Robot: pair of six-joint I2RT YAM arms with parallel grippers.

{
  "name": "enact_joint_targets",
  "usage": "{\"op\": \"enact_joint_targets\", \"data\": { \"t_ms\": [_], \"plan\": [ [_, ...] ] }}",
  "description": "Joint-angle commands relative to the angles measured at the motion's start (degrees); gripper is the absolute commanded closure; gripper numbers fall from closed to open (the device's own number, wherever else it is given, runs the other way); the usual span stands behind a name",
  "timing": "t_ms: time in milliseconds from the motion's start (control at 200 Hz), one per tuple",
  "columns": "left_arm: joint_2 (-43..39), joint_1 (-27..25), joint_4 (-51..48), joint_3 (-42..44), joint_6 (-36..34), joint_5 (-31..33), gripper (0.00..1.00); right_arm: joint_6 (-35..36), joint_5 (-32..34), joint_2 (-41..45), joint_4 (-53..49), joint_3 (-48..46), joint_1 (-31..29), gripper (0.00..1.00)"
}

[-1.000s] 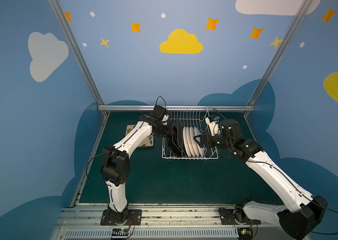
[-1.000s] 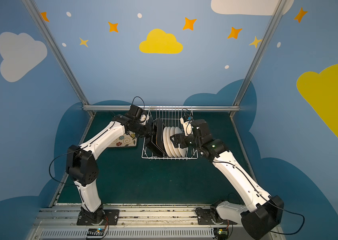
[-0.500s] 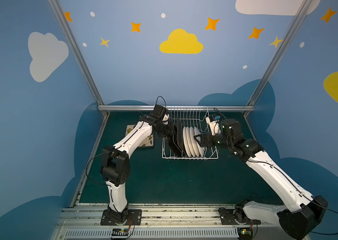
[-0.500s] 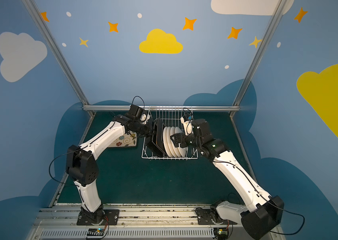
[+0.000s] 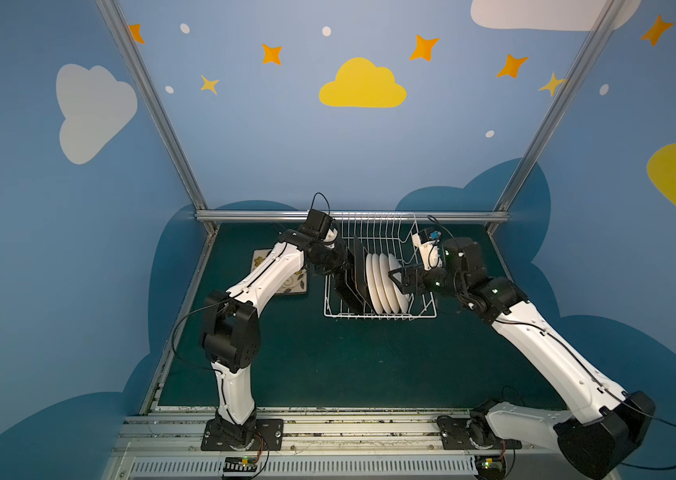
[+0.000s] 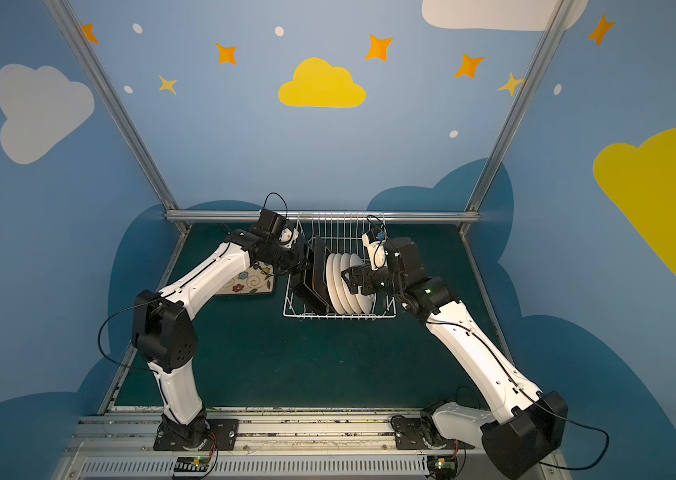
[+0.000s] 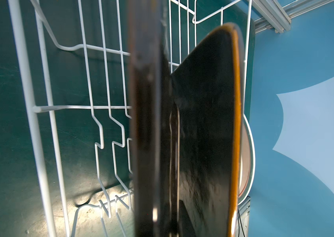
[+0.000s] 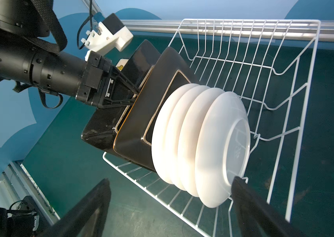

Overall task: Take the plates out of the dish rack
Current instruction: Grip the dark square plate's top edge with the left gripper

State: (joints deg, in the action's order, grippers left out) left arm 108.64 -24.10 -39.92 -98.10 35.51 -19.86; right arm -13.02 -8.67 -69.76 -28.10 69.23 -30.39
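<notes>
We're at the dish rack (image 5: 379, 316), set toward the back of the green table (image 5: 328, 365), and both arms are in on it, one from each side. Six plates stand on edge inside. There are two black-backed square ones at the left end, then four round white plates (image 5: 386, 286) packed close beside them, backs turned to the right arm.

The left pincer (image 8: 136, 94) is clamped on the rim of the outer square plate (image 8: 100, 131). In the right wrist view we see both thin fingers meeting on that edge. In the left wrist view the same plate (image 7: 145, 123) fills the middle as a dark, blurred band, edge-on. Just beside it stands the second square plate (image 8: 141, 127), an orange line running round its rim.

Over on the other side, the right pincer (image 8: 170, 179) is spread wide with nothing in it. One finger (image 8: 250, 205) has its tip right at the rim of the nearest round plate (image 8: 223, 143), and we can't tell whether it touches. The other finger hangs over bare table outside the rack's wires.

Out on the table, left of the rack, a third square plate (image 6: 251, 282) lies flat, floral face up, partly hidden under the left arm.
</notes>
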Motion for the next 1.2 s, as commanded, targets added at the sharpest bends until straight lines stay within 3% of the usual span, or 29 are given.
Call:
{"op": "enact_joint_targets", "data": {
  "t_ms": [0, 786, 1191],
  "plan": [
    [-0.7, 0.2, -0.8, 0.7, -3.0, 0.7, 0.97, 0.7, -0.5, -0.1, 0.4, 2.1, 0.3, 0.09],
    [-8.6, 3.4, 6.1, 1.3, 2.3, -6.2, 0.97, 0.4, -1.4, -1.0, 1.7, 2.4, 0.5, 0.09],
    [-11.7, 5.0, 5.6, 0.5, 1.9, -6.3, 0.97, -0.1, -2.4, -1.7, 2.7, 2.9, 0.5, 0.09]
  ]
}}
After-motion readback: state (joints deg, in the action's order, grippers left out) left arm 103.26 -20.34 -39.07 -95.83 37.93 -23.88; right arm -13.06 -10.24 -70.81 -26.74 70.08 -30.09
